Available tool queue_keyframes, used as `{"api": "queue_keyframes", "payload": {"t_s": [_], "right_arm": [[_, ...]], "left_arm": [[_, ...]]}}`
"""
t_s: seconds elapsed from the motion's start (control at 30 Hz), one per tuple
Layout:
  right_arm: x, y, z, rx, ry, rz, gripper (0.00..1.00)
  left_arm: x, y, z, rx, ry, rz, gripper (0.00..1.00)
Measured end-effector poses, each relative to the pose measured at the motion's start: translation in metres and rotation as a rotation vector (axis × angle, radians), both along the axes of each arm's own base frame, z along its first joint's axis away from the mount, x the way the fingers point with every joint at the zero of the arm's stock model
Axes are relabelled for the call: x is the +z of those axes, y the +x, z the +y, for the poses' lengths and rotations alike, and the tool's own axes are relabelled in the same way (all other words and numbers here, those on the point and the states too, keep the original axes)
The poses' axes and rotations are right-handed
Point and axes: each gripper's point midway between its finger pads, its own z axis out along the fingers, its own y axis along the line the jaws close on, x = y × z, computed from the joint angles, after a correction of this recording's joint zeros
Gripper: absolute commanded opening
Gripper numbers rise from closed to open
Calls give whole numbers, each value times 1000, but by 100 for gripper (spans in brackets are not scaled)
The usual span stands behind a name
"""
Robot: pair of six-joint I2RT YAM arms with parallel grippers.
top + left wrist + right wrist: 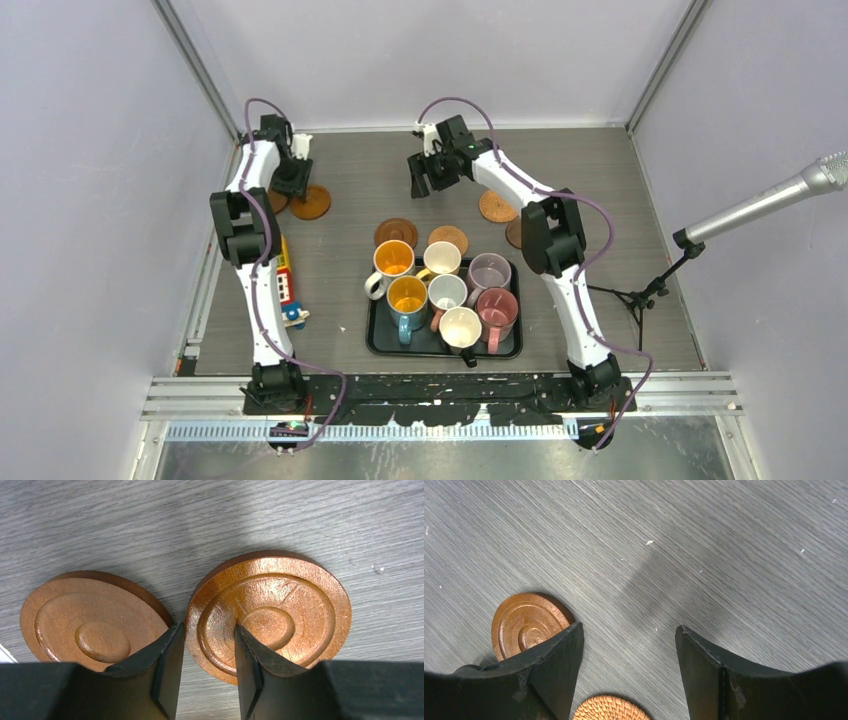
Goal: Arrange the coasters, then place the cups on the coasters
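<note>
Reads as a robotics lab test cell, not a home or a shop. Boxed in on the left, far and right sides by plain pale lilac panels [90, 200], joined by bare metal corner posts [195, 65]. Floored with a grey wood-grain table [600, 170]. Fitted along the near edge with a slotted metal rail [440, 385], bolting down the left arm [250, 230] and the right arm [550, 240], both trailing purple cables [460, 98]. Rigged at the right with a microphone [800, 188] on a black tripod stand [640, 295]. Stocked with test props: a black tray [385, 340] of mugs [441, 258], loose coasters [310, 203].
</note>
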Motion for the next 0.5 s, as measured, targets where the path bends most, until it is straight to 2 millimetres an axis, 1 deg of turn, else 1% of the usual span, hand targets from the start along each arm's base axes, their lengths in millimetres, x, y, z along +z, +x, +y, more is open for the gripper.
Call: {"api": "queue_keyframes", "payload": {"t_s": [0.17, 0.27, 0.37, 0.5], "right_arm": [[-1, -5, 7, 14, 0, 1, 71], [-2, -6, 9, 18, -1, 3, 71], [-2, -7, 10, 20, -2, 3, 72], [-2, -8, 12, 25, -2, 4, 71]], "left_arm": [[0, 3, -3, 1, -4, 5, 40], [1, 11, -8, 8, -7, -7, 40], [1, 19, -16, 2, -10, -20, 40], [1, 21, -30, -11, -15, -22, 39]]}}
